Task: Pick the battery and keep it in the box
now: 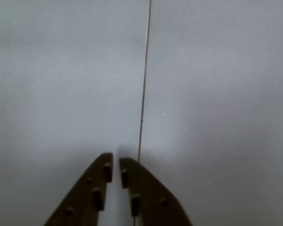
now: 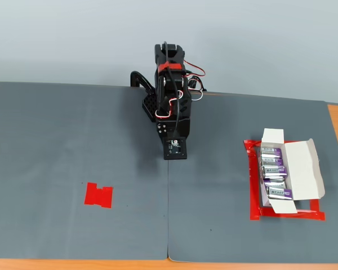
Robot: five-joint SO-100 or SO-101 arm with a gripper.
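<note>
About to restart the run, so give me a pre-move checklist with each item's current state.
1. Gripper empty: ok, the wrist view shows nothing between its nearly closed jaws.
2. Loose battery ready on the flat red tape patch: not ok, the patch is bare.
3. Shallow white cardboard box open: ok, flaps folded out.
4. Box inside the red tape rectangle: ok.
5. Room in the box: cannot tell; five purple-and-silver batteries already fill a row.
6. Grey mat between arm and box clear: ok.
</note>
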